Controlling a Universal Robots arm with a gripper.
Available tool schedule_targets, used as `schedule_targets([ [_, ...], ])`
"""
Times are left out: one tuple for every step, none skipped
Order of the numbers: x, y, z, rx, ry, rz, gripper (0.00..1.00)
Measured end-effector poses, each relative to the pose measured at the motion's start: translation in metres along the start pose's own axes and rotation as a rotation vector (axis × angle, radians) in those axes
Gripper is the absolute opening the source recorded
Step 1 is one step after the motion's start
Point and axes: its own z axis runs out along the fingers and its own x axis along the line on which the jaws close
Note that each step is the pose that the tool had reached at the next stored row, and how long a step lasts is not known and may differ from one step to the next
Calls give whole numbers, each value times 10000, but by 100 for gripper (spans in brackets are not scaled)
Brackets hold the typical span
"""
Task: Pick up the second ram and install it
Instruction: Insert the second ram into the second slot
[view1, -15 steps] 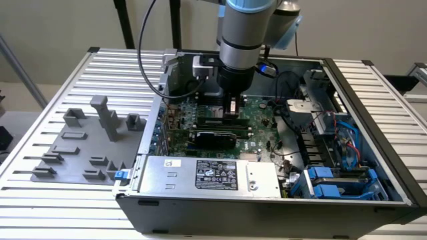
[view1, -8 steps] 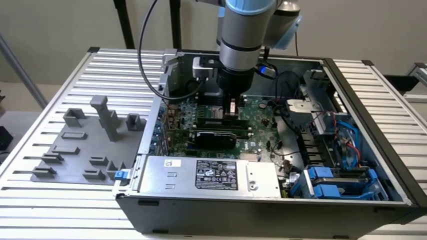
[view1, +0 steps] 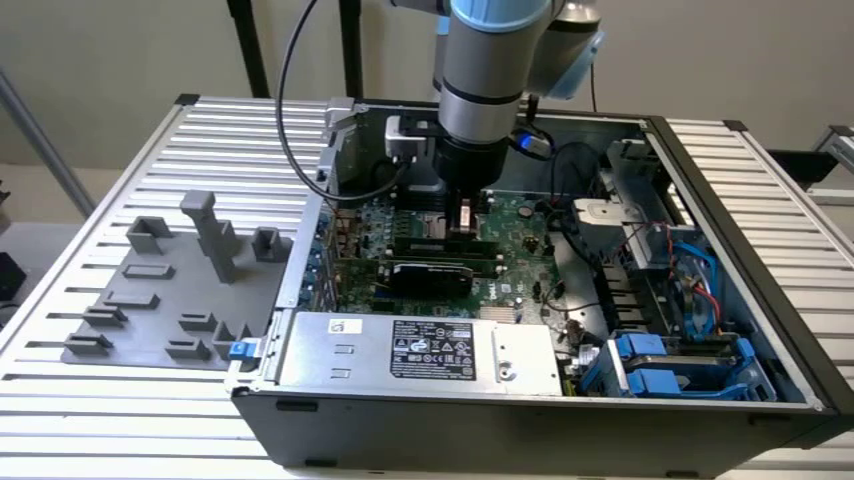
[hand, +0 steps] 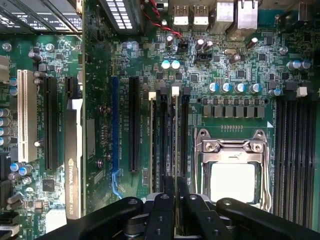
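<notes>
Second ram (hand: 175, 135): long, thin stick seen edge-on, pale top edge, white tab at its far end. Stands upright on its long edge in a slot among the black slots, beside the CPU socket. Near end sits between my tool's (hand: 175, 192) fingers (hand: 165, 200), which are closed on it. A similar stick stands in a neighbouring slot.

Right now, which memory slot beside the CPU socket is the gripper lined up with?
The white-latched slot second from the CPU socket, where the gripper holds the second ram edge-on; the other white-latched slot lies farther away.
</notes>
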Motion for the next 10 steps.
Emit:
schedule_targets([
  [0, 0, 2, 0, 9, 1, 0],
  [-1, 0, 4, 0, 18, 1, 0],
  [-1, 0, 6, 1, 27, 1, 0],
  [-1, 0, 8, 1, 36, 1, 0],
  [-1, 0, 10, 0, 43, 2, 0],
  [-2, 0, 11, 0, 48, 1, 0],
  [-2, 0, 13, 0, 50, 1, 0],
  [-3, -1, 15, 1, 50, 2, 0],
  [-5, -1, 17, 2, 49, 2, 0],
  [-7, -2, 19, 3, 47, 2, 0],
])
